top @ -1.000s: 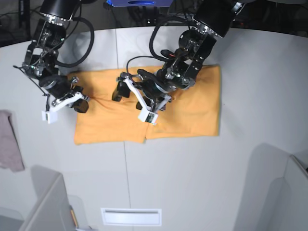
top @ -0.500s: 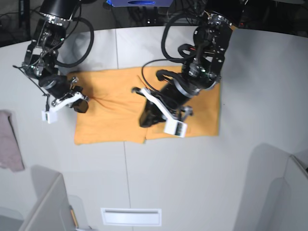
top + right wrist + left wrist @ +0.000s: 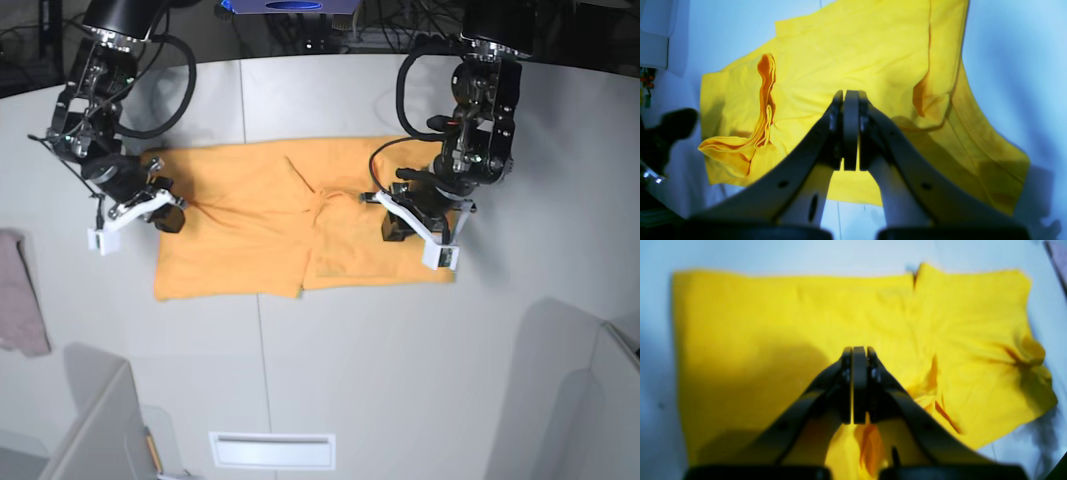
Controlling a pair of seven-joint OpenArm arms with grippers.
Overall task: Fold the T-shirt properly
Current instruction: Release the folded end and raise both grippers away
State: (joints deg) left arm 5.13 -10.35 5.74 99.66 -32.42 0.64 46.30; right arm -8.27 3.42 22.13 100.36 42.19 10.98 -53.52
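The orange-yellow T-shirt (image 3: pixel 250 250) lies flat on the white table as a wide folded rectangle, with a puckered ridge near its middle (image 3: pixel 320 200). My left gripper (image 3: pixel 392 228) hangs over the shirt's right part. In the left wrist view the left gripper (image 3: pixel 855 350) is shut, with nothing between its fingers and the T-shirt (image 3: pixel 756 323) below it. My right gripper (image 3: pixel 170 218) sits at the shirt's left edge, where creases fan out. The right wrist view shows the right gripper (image 3: pixel 850 93) shut over the T-shirt (image 3: pixel 857 50). I cannot tell whether it pinches fabric.
A small pinkish-mauve cloth (image 3: pixel 18 295) lies at the table's left edge. A white slotted plate (image 3: pixel 272 450) sits near the front edge. Grey partitions stand at the lower left (image 3: pixel 90 430) and lower right (image 3: pixel 590 400). Cables hang behind both arms.
My left arm has swung from the shirt's middle to its right part, and its gripper has gone from open to shut. A puckered ridge now shows mid-shirt. The right arm has not moved.
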